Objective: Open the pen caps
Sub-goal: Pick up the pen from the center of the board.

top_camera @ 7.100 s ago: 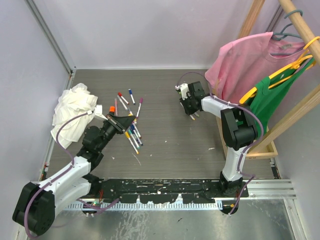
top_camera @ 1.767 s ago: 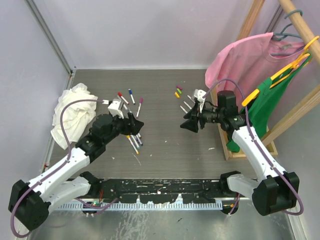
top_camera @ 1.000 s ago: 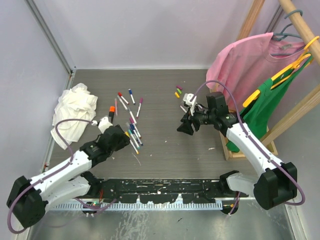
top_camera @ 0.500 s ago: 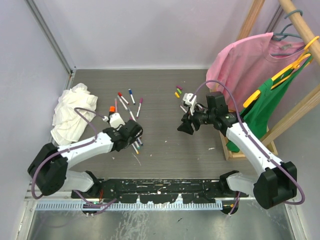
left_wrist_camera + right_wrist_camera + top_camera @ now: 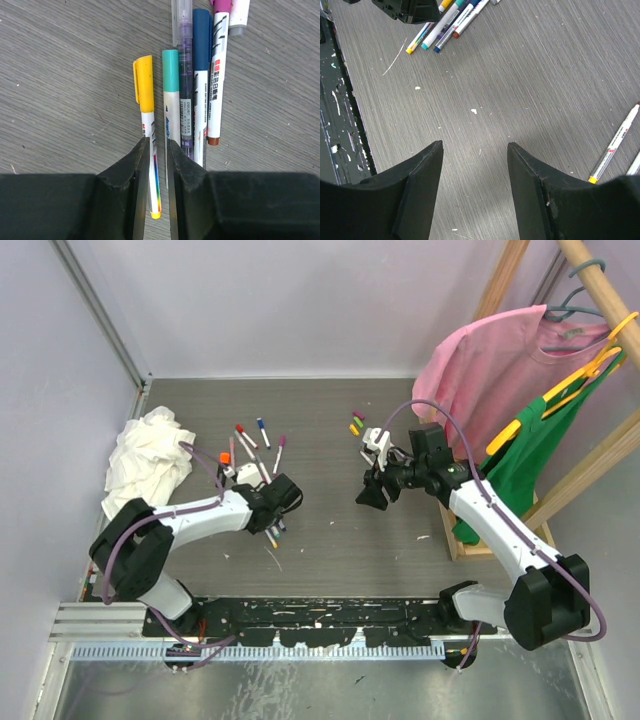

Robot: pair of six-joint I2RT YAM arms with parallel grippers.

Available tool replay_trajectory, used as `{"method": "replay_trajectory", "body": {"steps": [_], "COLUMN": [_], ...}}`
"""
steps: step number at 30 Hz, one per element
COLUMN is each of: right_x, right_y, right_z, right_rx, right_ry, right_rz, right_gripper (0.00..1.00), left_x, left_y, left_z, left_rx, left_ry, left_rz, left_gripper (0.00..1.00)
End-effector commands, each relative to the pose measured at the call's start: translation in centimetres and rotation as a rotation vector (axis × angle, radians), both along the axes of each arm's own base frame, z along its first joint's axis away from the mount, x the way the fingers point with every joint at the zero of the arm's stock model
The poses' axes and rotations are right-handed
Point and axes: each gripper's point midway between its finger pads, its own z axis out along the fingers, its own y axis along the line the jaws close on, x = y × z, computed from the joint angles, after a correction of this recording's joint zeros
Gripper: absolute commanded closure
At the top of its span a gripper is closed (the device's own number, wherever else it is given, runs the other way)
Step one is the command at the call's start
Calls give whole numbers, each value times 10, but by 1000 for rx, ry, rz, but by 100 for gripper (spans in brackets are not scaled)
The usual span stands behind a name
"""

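Observation:
Several white-barrelled pens [image 5: 262, 475] lie in a loose cluster left of centre. My left gripper [image 5: 283, 495] is down at the near end of that cluster. In the left wrist view its jaws [image 5: 157, 142] straddle the barrel of the pen with the yellow cap [image 5: 144, 82]. The jaws stand narrow, and a thin gap still shows beside the barrel. Alongside lie pens with a teal cap [image 5: 170, 70], a purple barrel [image 5: 185, 50] and a blue cap [image 5: 201, 40]. A few loose pen caps [image 5: 356, 424] lie at the back centre. My right gripper [image 5: 370, 495] [image 5: 474, 145] hovers open over bare table, holding nothing.
A white cloth rag [image 5: 150, 455] is bunched at the left wall. A pink shirt [image 5: 490, 370] and a green one [image 5: 545, 430] hang from a wooden rack at the right. White pens lie near the right gripper. Small white scraps dot the table.
My left gripper has come down onto the near end of the pen cluster, and its jaws have opened slightly around the yellow-capped pen. The right arm has lifted and moved aside.

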Motion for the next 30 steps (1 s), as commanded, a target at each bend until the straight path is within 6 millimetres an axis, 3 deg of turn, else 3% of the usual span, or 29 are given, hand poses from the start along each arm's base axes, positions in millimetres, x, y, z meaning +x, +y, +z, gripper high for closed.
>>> {"method": "replay_trajectory", "body": {"steps": [1, 11, 24, 27, 30], "right_x": [8, 9, 10, 9, 6], "right_y": [4, 4, 5, 6, 8], "right_z": [20, 16, 12, 12, 13], "right_rx": [10, 3, 0, 8, 19], "right_ry": [-63, -53, -35, -31, -22], "right_rz": [17, 13, 13, 23, 36], "right_gripper": [40, 40, 40, 40, 40], "left_x": [2, -5, -14, -16, -19], "left_y": [1, 9, 8, 12, 15], "left_z": [7, 1, -22, -22, -19], "left_rx": [41, 34, 2, 5, -13], "left_ry": [-13, -29, -2, -8, -26], "left_rz": [12, 4, -5, 2, 13], "left_gripper": [79, 78, 77, 80, 89]}}
